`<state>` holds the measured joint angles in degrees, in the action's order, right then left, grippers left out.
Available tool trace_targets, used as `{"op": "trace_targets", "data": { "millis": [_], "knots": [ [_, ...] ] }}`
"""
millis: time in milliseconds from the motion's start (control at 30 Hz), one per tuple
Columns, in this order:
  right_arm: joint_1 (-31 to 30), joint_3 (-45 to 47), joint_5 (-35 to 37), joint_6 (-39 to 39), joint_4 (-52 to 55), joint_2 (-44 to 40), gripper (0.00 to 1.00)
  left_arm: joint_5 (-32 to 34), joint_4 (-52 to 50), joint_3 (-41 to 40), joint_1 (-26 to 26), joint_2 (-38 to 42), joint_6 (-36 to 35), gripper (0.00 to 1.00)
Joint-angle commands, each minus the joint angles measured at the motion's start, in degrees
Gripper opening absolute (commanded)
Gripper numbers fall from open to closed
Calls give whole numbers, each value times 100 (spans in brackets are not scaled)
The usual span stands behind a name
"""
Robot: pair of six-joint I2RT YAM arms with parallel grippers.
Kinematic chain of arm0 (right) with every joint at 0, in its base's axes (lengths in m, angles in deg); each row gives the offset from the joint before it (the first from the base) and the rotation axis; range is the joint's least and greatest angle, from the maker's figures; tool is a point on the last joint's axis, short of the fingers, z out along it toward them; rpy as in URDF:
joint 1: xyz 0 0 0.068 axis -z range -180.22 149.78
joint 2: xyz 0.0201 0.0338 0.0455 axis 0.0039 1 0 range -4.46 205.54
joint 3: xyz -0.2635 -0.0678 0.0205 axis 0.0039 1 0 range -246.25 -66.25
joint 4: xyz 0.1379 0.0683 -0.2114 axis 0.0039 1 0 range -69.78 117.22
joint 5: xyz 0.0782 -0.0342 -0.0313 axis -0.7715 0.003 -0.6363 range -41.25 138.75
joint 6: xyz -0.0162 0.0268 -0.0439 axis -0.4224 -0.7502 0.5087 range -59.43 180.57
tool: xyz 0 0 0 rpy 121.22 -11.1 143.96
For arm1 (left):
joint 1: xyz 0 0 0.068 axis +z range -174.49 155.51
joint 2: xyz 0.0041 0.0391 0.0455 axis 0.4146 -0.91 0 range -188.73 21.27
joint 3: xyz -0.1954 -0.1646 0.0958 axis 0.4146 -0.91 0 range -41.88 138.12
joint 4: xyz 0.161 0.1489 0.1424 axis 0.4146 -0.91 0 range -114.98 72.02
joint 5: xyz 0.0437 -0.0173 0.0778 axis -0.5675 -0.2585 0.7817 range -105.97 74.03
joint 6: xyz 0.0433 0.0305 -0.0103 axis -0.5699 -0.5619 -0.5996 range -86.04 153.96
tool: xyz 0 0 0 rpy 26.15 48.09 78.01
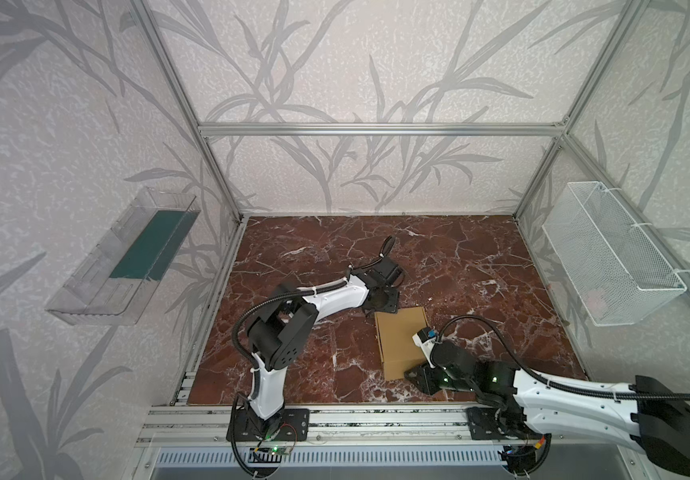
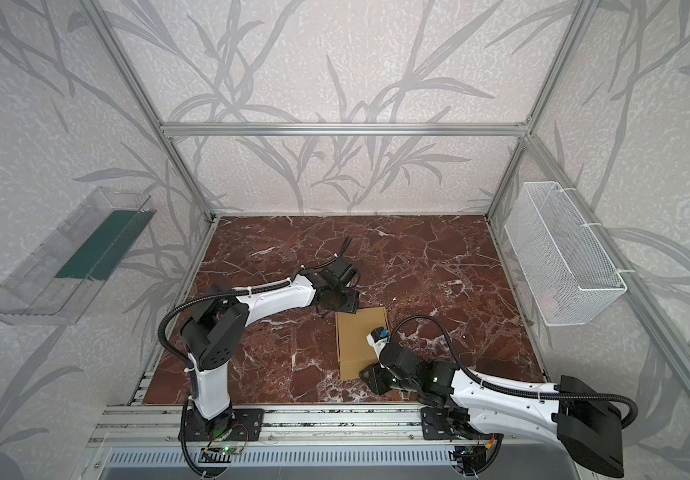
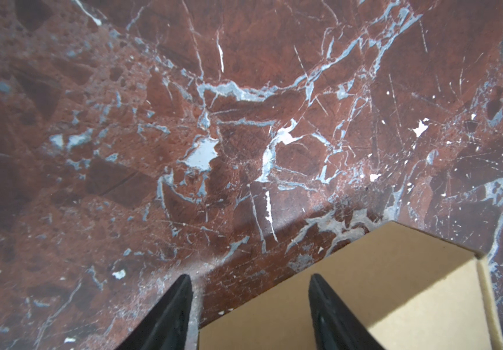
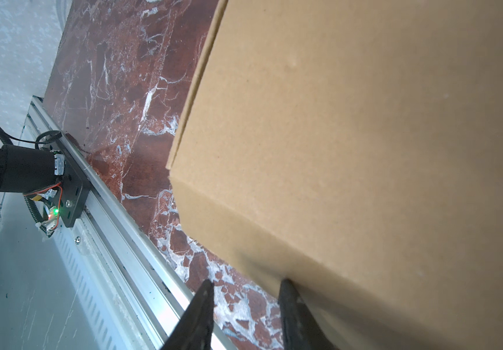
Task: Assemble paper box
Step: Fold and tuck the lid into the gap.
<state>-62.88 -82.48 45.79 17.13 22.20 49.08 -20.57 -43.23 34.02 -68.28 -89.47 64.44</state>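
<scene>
Now the box [image 1: 399, 336] sits on the table [image 1: 480, 257]. The left gripper [image 3: 250, 276] has fingers apart above one corner; the right gripper [image 4: 248, 281] too, maybe touching an edge.

Soft even light, faint shadows, wide-angle edge distortion, blurry close-up paper box [image 4: 365, 136].

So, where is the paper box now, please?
In both top views the paper box lies on the marble table near its front, between the left tool and right tool.
</scene>
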Motion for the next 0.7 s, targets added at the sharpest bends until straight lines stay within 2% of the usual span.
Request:
{"op": "trace_targets", "data": {
  "millis": [0,667],
  "knots": [
    [-28,89,269,133,-182,92,38,-94,-142,-100,-7,-99,-42,63],
    [-32,260,643,334,-677,254,37,-138,-67,-192,-11,-126,-13,63]
  ]
}}
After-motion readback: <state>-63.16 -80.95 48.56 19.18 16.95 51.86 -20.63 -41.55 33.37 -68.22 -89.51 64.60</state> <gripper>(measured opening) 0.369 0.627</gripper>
